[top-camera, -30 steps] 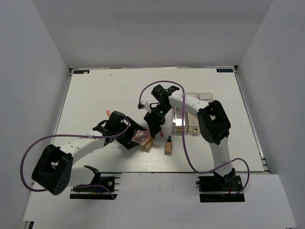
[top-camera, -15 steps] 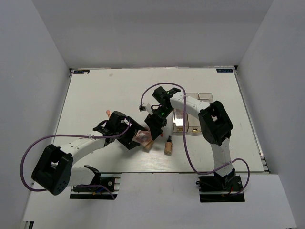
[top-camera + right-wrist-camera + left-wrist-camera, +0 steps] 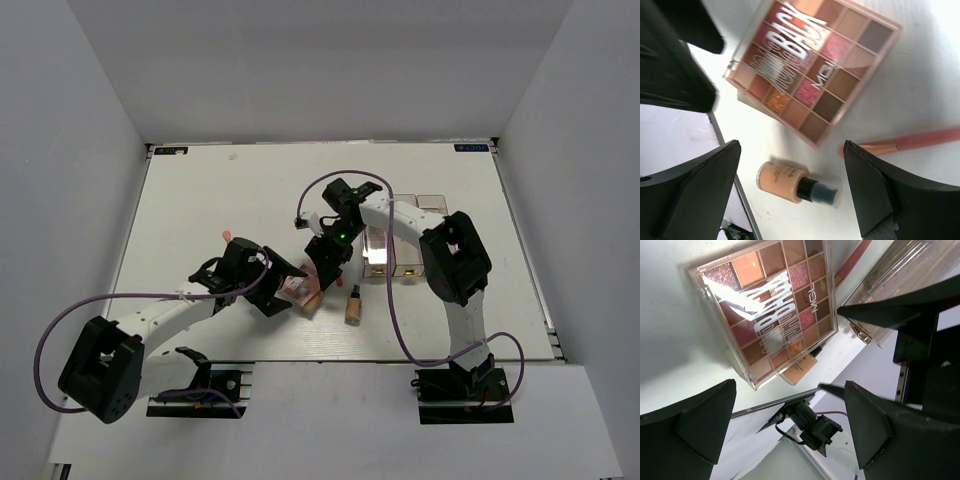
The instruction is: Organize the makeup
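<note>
A flat eyeshadow palette (image 3: 299, 293) with pink and brown pans lies on the table between my two grippers; it also shows in the left wrist view (image 3: 765, 310) and the right wrist view (image 3: 810, 65). A small beige bottle (image 3: 353, 306) with a black cap lies on its side to the palette's right (image 3: 790, 182). A thin pink stick (image 3: 905, 142) lies beside the palette. My left gripper (image 3: 283, 283) is open and empty at the palette's left edge. My right gripper (image 3: 325, 268) is open and empty above the palette's right edge and the bottle.
The clear three-compartment box (image 3: 400, 245) stands right of the right gripper, under its forearm. A small pink tip (image 3: 228, 236) shows behind the left arm. The table's near edge (image 3: 330, 360) lies just below the bottle.
The left arm's elbow has dropped toward the near left and its gripper has barely shifted. The right wrist has edged slightly right. Nothing was taken hold of.
</note>
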Tool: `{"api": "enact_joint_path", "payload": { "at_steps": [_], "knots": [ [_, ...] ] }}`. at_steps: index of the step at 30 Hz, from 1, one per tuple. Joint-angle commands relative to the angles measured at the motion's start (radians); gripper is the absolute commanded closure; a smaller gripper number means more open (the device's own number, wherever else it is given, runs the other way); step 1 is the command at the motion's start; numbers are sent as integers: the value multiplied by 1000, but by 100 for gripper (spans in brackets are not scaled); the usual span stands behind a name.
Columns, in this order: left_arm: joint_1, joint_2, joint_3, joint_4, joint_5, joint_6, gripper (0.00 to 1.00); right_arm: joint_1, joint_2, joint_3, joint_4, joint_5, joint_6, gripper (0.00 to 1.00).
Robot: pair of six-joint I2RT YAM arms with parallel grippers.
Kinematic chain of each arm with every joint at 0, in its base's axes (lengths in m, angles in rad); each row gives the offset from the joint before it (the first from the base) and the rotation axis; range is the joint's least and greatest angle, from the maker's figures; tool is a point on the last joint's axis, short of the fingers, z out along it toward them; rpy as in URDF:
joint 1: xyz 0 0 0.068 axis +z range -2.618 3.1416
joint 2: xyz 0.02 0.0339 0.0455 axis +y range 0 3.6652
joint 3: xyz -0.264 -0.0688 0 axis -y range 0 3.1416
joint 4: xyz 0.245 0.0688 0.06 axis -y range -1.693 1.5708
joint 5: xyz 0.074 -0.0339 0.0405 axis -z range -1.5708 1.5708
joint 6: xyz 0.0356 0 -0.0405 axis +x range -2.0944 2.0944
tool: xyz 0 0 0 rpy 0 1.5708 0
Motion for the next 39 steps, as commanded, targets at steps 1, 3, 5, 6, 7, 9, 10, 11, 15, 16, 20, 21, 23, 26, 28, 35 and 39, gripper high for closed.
{"api": "enact_joint_path", "payload": {
  "at_steps": [1,3,5,6,7,9,10,11,15,16,20,21,23,26,28,35,39],
  "knots": [
    [10,-54,-19,-26,4,0,2,-21,-46,1,-2,26,11,11],
    [10,-66,-19,-35,-2,1,2,-23,-50,4,-7,36,11,11],
    [10,-91,-12,-53,-28,3,2,-32,-59,12,-15,54,2,11],
    [10,-97,-12,-58,-36,4,2,-32,-65,14,-15,60,-3,11],
    [10,-106,-9,-61,-43,4,2,-38,-71,21,-13,68,-16,11],
    [19,-135,-5,-75,-72,7,2,-44,-99,27,-15,86,-42,11],
    [19,-147,-5,-80,-80,7,2,-46,-108,31,-13,88,-80,11],
    [19,-173,-4,-87,-92,12,2,-47,-129,35,-13,89,-108,11],
    [19,-238,27,-162,-222,67,2,-56,-210,-11,45,77,-280,11],
    [19,-250,37,-202,-247,96,2,-58,-276,-46,85,63,-324,11],
    [19,-302,106,-285,-378,165,2,-62,-488,-427,336,-3,-682,11],
    [19,-305,116,-319,-417,182,2,-58,-552,-489,413,-3,-747,11],
    [19,-305,137,-345,-450,198,2,-55,-585,-593,445,-18,-902,11],
    [19,-308,162,-376,-493,224,2,-53,-600,-652,531,-34,-947,13],
    [19,-313,166,-393,-513,231,2,-53,-603,-681,630,-41,-966,20],
    [19,-327,148,-405,-531,234,2,-27,-579,-775,901,8,-966,29],
    [19,-325,143,-402,-536,234,2,-10,-567,-790,964,17,-966,30]
  ]
}}
